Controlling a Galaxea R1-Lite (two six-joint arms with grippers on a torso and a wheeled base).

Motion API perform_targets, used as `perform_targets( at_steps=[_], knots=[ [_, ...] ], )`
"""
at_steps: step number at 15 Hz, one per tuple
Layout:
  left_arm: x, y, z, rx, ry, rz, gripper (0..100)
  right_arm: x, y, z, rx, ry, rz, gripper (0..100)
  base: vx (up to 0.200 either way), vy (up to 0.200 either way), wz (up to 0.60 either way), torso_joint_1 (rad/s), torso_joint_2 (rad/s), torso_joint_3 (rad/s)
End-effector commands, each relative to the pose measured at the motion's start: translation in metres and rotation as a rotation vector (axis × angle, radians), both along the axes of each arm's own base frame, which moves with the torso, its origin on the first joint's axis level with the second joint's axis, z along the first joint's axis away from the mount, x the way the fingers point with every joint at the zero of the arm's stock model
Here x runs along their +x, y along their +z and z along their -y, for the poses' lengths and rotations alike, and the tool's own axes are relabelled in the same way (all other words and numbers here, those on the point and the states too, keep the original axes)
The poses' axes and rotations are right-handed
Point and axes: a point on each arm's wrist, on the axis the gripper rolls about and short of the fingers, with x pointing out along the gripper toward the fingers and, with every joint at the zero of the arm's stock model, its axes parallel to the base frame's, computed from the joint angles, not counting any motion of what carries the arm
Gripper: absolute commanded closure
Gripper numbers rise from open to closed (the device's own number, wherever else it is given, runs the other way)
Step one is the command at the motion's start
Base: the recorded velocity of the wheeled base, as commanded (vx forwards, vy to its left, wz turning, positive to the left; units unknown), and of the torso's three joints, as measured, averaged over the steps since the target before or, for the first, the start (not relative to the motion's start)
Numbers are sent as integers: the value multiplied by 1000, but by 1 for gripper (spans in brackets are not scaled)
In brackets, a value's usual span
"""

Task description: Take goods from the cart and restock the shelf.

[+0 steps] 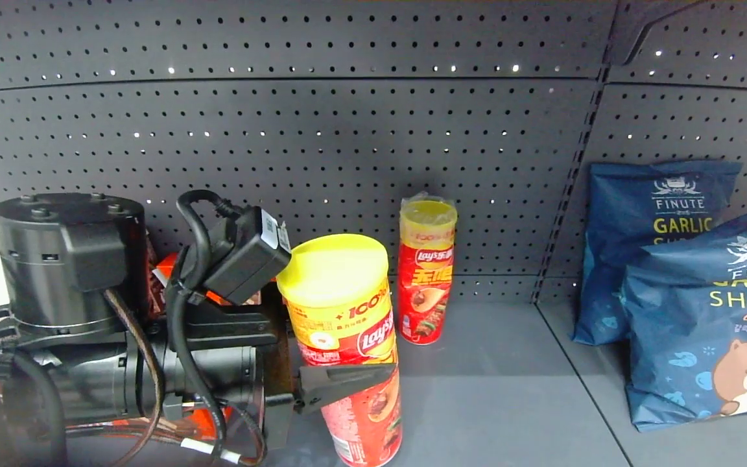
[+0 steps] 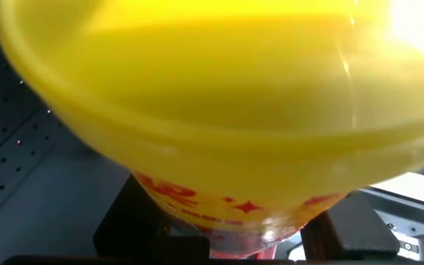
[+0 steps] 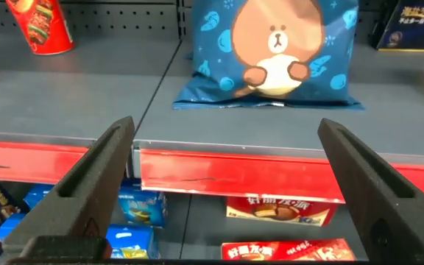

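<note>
Yellow-lidded chip can (image 1: 347,324) clamped in the left gripper (image 1: 355,388), over the shelf (image 1: 497,389).
Long axis near upright, slightly tilted, a second can (image 1: 425,272) standing behind it; the right gripper (image 3: 227,131) hangs with jaws apart before the shelf's front edge.

Shop, pegboard shelf (image 1: 477,383), stocked snack bags (image 1: 698,337)

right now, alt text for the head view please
The left gripper holds a yellow-lidded chip can upright over a grey shelf. A second can stands behind it by the pegboard, and two blue snack bags stand at right.
</note>
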Motion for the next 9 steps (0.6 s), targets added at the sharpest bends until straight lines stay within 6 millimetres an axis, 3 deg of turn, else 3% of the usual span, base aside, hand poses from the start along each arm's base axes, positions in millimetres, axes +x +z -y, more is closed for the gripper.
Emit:
perform_targets(
  at_steps=[1, 4, 5, 6, 7, 9],
  knots=[
    [0, 0, 0, 1, 0, -2, 100, 0, 0, 0, 0, 1, 0, 0, 0, 0, 0, 0, 0, 0],
    [0, -2, -1, 3, 2, -7, 100, 0, 1, 0, -17, 4, -3, 0, 0, 0, 0, 0, 0, 0],
    [0, 0, -1, -2, 4, -5, 100, -7, 62, 0, -19, 16, 94, 0, 0, 0, 0, 0, 0, 0],
    [0, 0, -1, -2, 4, -5, 100, -7, 62, 0, -19, 16, 94, 0, 0, 0, 0, 0, 0, 0],
    [3, -2, -3, 0, 20, -9, 100, 11, 114, 0, 30, 78, 14, 0, 0, 0, 0, 0, 0, 0],
    [6, -1, -7, 0, 42, -11, 100, 12, 115, -2, 6, 213, 5, 0, 0, 0, 0, 0, 0, 0]
  ],
)
